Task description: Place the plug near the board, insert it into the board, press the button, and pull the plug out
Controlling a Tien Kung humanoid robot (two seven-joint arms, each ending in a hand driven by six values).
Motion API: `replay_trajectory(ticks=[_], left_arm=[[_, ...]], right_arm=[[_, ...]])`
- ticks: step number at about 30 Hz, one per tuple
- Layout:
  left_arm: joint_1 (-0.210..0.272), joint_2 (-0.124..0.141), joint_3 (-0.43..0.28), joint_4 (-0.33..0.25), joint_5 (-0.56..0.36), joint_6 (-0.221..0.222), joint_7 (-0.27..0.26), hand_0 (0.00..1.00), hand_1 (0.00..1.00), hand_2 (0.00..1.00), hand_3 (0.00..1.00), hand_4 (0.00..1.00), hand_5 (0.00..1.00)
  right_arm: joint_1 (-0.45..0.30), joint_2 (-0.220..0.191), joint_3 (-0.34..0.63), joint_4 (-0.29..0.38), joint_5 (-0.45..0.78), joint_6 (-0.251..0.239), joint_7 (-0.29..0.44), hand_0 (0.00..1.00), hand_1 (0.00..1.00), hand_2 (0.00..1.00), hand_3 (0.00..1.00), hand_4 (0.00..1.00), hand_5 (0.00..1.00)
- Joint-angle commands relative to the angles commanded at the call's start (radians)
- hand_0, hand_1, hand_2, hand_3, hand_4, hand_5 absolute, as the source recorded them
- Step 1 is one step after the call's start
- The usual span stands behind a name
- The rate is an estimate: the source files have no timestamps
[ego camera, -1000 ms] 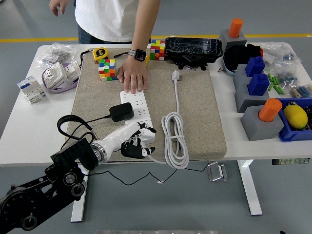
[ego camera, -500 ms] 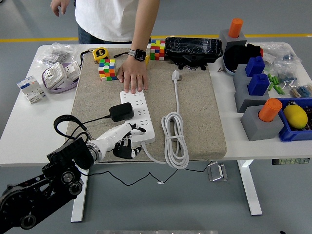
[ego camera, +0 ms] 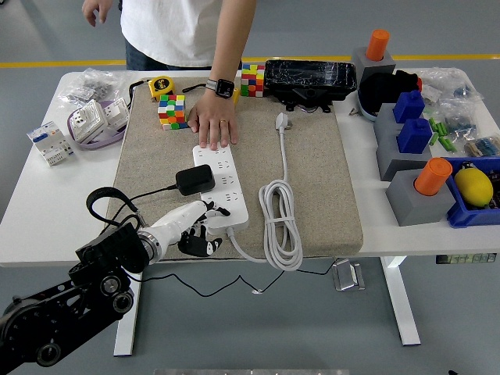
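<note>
My left hand (ego camera: 195, 226), fingers loosely spread and holding nothing, rests a fingertip on the near end of the white board (ego camera: 221, 185), where 1 black plug (ego camera: 194, 179) already sits inserted; pressing the button and pulling it out remain.

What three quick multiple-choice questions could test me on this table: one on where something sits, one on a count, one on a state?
1. Where is the black adapter?
A. plugged into the white power strip
B. on the bare table
C. in the blue bin

2. How many orange cylinders are there?
A. one
B. two
C. four

3. What is the person's hand doing?
A. lifting a cube
B. resting flat at the strip's far end
C. holding the adapter

Answers: 1 A, it sits on the strip's sockets. 2 B, and. 3 B, palm down, fingers spread.
</note>
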Motion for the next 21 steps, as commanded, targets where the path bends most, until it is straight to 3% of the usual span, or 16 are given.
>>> replay_trajectory(ticks=[13,17,21], left_arm=[[-0.001,-0.007,0.013,0.038,0.011,-0.002,0.009,0.068,0.075,0.161,0.769,0.627,0.002],[0.000,-0.005,0.006,0.024,0.009,0.000,0.002,0.068,0.075,0.161,0.760,0.626,0.002],[0.002,0.000,-0.009,-0.013,-0.021,0.022,-0.046,0.068,0.075,0.161,0.760,0.626,0.002]], right_arm=[[-0.001,0.000,-0.001,0.001,0.000,0.000,0.000,0.604,0.640,0.638,0.553,0.951,0.489],[0.000,0.000,-0.001,0.001,0.000,0.000,0.000,0.604,0.640,0.638,0.552,0.951,0.490],[0.000,0.000,0.000,0.001,0.000,0.000,0.001,0.604,0.640,0.638,0.552,0.951,0.490]])
